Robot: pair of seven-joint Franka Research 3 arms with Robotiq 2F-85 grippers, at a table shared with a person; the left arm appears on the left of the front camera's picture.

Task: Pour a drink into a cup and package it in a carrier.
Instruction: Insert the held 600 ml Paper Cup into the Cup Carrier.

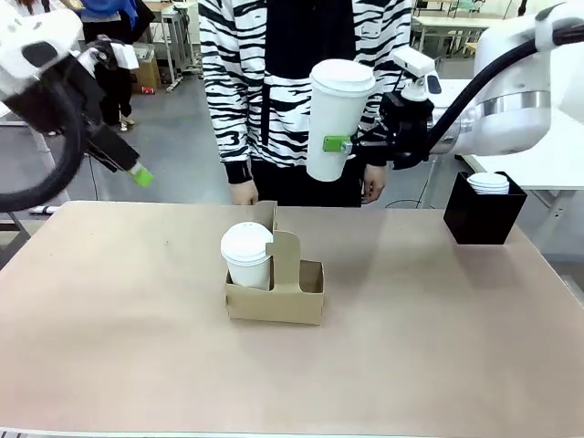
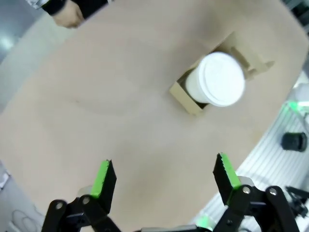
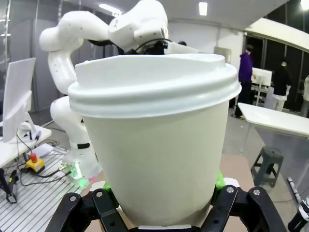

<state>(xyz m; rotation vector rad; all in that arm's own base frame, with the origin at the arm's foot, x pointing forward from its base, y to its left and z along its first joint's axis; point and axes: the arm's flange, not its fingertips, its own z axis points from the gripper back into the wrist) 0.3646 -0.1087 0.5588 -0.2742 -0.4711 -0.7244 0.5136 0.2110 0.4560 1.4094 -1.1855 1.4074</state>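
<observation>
Right hand (image 1: 339, 144) clenched on lidded paper cup (image 1: 336, 109), pads at lower wall. Carrier (image 1: 274, 306) on desk (image 1: 137, 319) below it. Left hand (image 2: 164, 181) released. Cup probably light, crushable, spill-prone: hold mid-wall, gently, upright.

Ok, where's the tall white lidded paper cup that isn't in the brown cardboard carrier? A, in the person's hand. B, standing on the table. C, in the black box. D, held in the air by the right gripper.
D: the right gripper is shut on the tall white lidded paper cup, which hangs well clear of the table.
</observation>
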